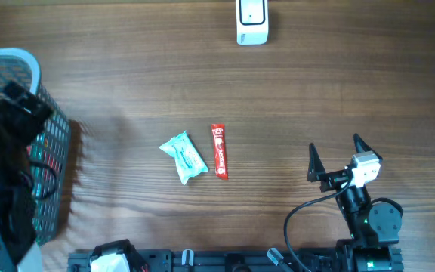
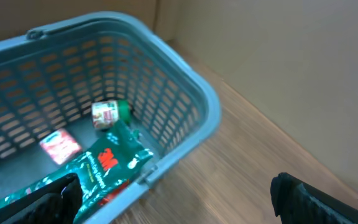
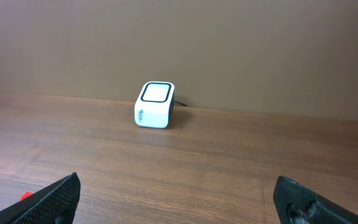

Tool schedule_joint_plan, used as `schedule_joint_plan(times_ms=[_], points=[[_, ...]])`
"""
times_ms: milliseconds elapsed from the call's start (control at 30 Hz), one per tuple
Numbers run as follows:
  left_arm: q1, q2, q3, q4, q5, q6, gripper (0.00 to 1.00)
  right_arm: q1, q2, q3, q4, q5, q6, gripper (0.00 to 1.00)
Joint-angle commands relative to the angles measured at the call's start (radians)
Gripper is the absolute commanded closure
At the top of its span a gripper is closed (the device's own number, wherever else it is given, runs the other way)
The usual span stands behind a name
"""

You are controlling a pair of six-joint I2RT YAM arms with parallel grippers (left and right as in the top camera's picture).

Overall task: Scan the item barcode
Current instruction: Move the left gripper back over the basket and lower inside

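The white barcode scanner (image 1: 252,21) stands at the table's far edge; in the right wrist view the scanner (image 3: 154,104) faces me from straight ahead. Two items lie mid-table: a teal packet (image 1: 183,156) and a red stick pack (image 1: 219,151). My right gripper (image 1: 337,157) is open near the front right, holding nothing, well right of the red stick; its jaws (image 3: 176,193) are spread over bare wood. My left gripper (image 2: 176,193) is open and empty over the right rim of the grey basket (image 2: 191,93), which holds a green packet (image 2: 104,165) and a small jar (image 2: 109,114).
The basket (image 1: 51,151) sits at the left table edge with my left arm (image 1: 10,121) above it. A red-and-white packet (image 2: 59,145) also lies inside. A wall runs close behind the scanner. The right arm's cable (image 1: 300,215) loops near the front edge.
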Motion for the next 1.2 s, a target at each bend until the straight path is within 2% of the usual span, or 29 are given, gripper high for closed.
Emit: schedule_joint_plan(times_ms=[0,200,367,733,1167], points=[[0.135,0.023,0.022,-0.005,0.101,-0.065,0.00,0.004,-0.005,-0.001,0.003,0.018,-0.017,0.00],[0.362,0.058,0.022,-0.039,0.190,-0.185,0.00,0.004,-0.005,-0.001,0.003,0.018,-0.017,0.00],[0.481,0.068,0.021,-0.069,0.193,-0.264,0.00,0.004,-0.005,-0.001,0.003,0.018,-0.017,0.00],[0.596,0.186,0.021,-0.129,0.193,-0.393,0.00,0.004,-0.005,-0.001,0.003,0.018,-0.017,0.00],[0.701,0.270,0.018,-0.150,0.193,-0.449,0.00,0.004,-0.005,-0.001,0.003,0.018,-0.017,0.00]])
